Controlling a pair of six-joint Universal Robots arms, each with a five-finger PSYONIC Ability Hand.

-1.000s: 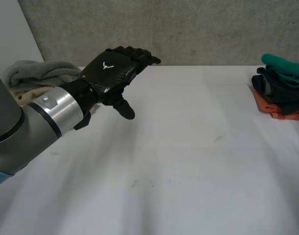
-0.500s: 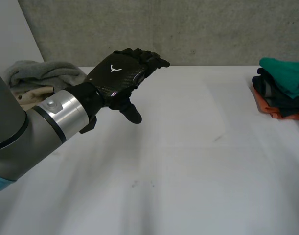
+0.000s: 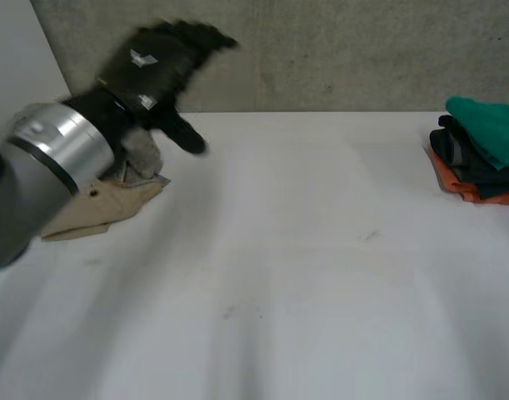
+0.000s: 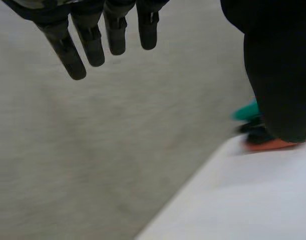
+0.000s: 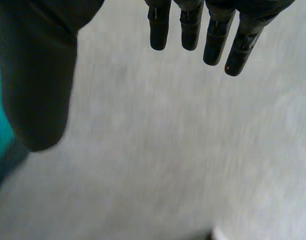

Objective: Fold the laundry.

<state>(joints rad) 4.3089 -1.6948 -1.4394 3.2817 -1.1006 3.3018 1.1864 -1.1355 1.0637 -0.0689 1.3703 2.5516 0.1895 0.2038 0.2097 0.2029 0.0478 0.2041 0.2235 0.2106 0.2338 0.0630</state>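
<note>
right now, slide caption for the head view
Left hand hovers open by a crumpled beige and grey pile; folded stack sits at the table's right edge.

White table [image 3: 321, 275]: beige cloth [image 3: 96, 212] far left, folded clothes stack [image 3: 479, 158] far right edge.

The robot's left hand [image 3: 158, 62] has swung up and back from where it was a second ago, low over the left half of the bench [image 3: 321, 275]. It now hangs raised before the grey wall [image 3: 337, 50] at the bench's far left corner, thumb pointing down. Its arm [image 3: 46, 158] has drawn away to the left with it, baring the stretch of bench it crossed. The move uncovers a beige cloth [image 3: 104, 208] lying crumpled near that corner, earlier almost hidden behind the wrist. The grey cloth [image 3: 142, 158] heaped beside it, then in plain sight, is now largely screened by hand and wrist.
</note>
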